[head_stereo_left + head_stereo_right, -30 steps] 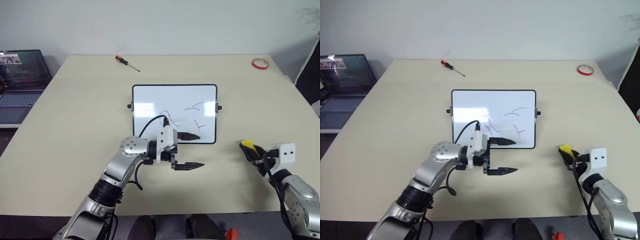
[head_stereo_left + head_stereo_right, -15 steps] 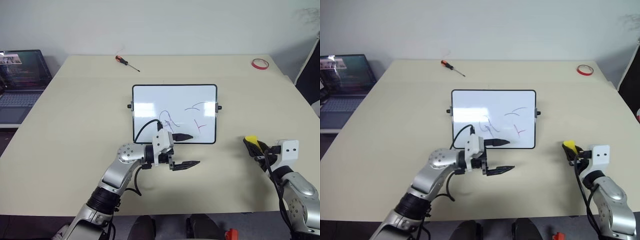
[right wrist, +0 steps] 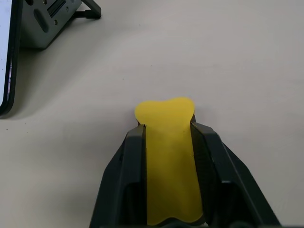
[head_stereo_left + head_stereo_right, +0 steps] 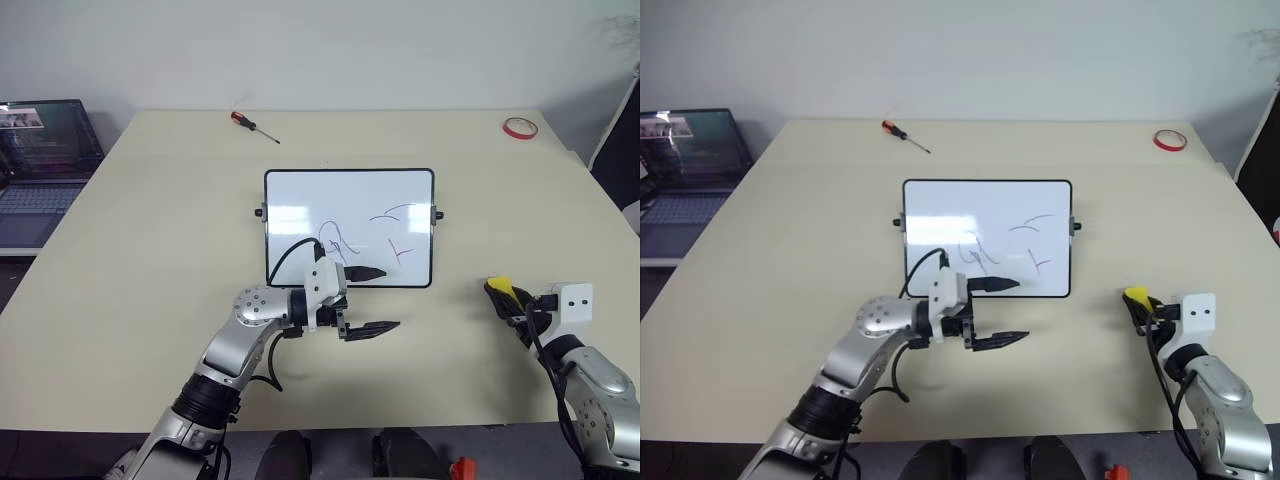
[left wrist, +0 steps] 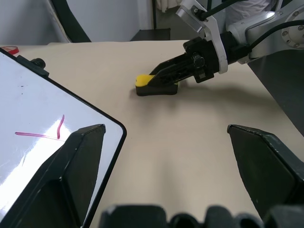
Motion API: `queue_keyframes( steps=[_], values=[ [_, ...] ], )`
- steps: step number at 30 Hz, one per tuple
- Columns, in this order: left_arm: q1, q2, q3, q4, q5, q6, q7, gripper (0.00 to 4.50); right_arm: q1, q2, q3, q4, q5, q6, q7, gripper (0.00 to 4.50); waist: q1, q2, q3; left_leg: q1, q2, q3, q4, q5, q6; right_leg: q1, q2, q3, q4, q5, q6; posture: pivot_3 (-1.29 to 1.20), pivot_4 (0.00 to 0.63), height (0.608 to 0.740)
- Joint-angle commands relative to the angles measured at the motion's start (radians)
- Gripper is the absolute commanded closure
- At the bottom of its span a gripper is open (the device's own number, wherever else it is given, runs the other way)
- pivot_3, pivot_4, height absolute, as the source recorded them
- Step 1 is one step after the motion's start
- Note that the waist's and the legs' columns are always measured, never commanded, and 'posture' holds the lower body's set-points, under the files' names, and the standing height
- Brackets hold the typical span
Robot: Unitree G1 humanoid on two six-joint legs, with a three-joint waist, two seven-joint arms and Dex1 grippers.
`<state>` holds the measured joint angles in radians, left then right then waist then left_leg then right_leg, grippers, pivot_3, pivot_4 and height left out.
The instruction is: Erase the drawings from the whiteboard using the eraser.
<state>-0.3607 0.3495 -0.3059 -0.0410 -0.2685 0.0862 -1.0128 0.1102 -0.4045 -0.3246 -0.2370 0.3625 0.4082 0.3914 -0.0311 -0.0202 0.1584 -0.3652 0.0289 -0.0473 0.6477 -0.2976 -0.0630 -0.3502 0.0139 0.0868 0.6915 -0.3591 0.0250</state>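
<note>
We see the eraser [image 3: 168, 156], a bright yellow block, pinched between the two black fingers of the right end effector [image 4: 507, 300], its front end bulging out past the fingertips. It sits low over the beige surface [image 4: 150, 250], well to the right of the whiteboard [image 4: 349, 227] and level with the board's near edge; in the left wrist view the block looks to be resting on or just above the surface.

The whiteboard stands tilted up near the middle of the surface. The drawings [image 4: 370, 232] are on its near half: a purple-blue looped squiggle to the left, and red and blue short strokes to its right.

The left end effector [image 4: 375, 300] stands wide and holds nothing, pointing to the right just at the whiteboard's near edge. One finger [image 4: 365, 273] lies over the board's near rim below the squiggle; the other is off the board, nearer the robot.

Beyond the whiteboard's far left corner lies a screwdriver [image 4: 255, 126], and a red tape ring [image 4: 519, 127] sits far off past its right side. A laptop [image 4: 45, 165] stands beyond the surface's left edge.
</note>
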Motion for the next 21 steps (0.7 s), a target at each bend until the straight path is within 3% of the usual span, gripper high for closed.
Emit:
queue_keyframes(
  steps=[1,7,21],
  values=[
    [-0.011,-0.003,0.02,-0.045,-0.017,-0.005,0.002,0.0,0.002,-0.019,0.001,-0.017,-0.008,0.003,0.003,2.21,0.0,0.0,0.0,0.0,0.0,0.0,0.0,0.0,0.0,0.0,0.0,0.0,0.0,0.0,0.0,0.0,0.15,0.74],
    [-0.012,-0.003,0.018,-0.046,-0.017,-0.005,0.0,0.0,0.002,-0.017,0.001,-0.019,-0.003,0.014,0.0,0.03,0.0,0.0,0.0,0.0,0.0,0.0,0.0,0.0,0.0,0.0,0.0,0.0,0.0,0.0,0.0,0.0,0.15,0.74],
    [-0.02,-0.004,0.015,-0.036,-0.012,-0.014,-0.007,0.0,0.001,0.0,0.004,-0.016,0.003,0.037,-0.01,0.03,0.0,0.0,0.0,0.0,0.0,0.0,0.0,0.0,0.0,0.0,0.0,0.0,0.0,0.0,0.0,0.0,0.15,0.74]
  ],
)
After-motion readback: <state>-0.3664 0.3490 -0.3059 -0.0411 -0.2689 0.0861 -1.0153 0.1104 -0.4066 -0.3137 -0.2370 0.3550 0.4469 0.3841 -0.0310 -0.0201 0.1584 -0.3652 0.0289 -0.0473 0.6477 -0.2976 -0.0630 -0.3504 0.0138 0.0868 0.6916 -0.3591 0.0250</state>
